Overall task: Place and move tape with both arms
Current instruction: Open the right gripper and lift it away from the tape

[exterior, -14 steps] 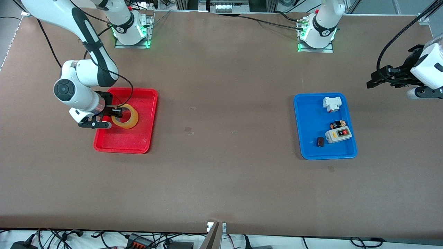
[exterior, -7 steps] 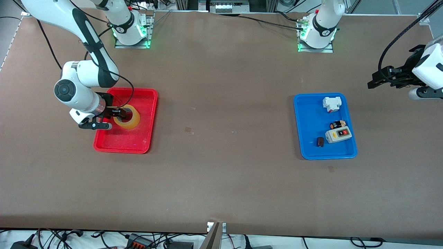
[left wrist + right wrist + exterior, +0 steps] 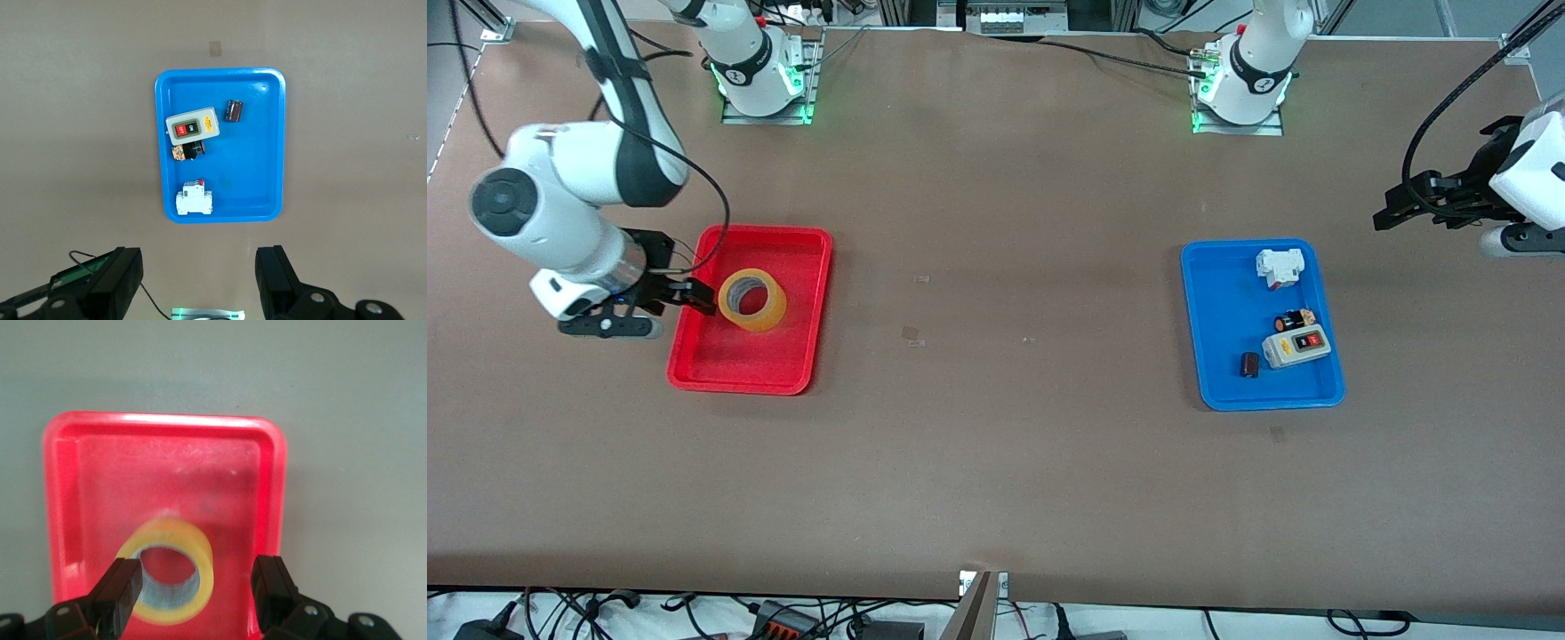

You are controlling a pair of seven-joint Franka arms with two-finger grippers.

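The tape [image 3: 769, 311], a yellowish roll with a grey-white core, lies in the red tray [image 3: 720, 372], its hole facing up. My right gripper [image 3: 698, 298] is open and empty, raised just beside the roll over the tray's edge toward the right arm's end of the table. In the right wrist view the tape [image 3: 203, 567] shows below and between the spread fingers [image 3: 123, 587] of that gripper [image 3: 198, 579], untouched, on the red tray [image 3: 167, 453]. My left gripper [image 3: 1392, 209] is open and empty, up over bare table at the left arm's end; it also shows in the left wrist view [image 3: 199, 263].
A blue tray [image 3: 1218, 302] toward the left arm's end holds a white-grey switch box [image 3: 1296, 348], a white breaker [image 3: 1279, 267], a small dark cylinder [image 3: 1250, 364] and a small black-and-orange part [image 3: 1296, 320]. The left wrist view shows the blue tray [image 3: 267, 133] too.
My right gripper has let go of the tape's rim, opened, and pulled up and away toward the right arm's end. The tape stays in the red tray. The left arm barely moved.
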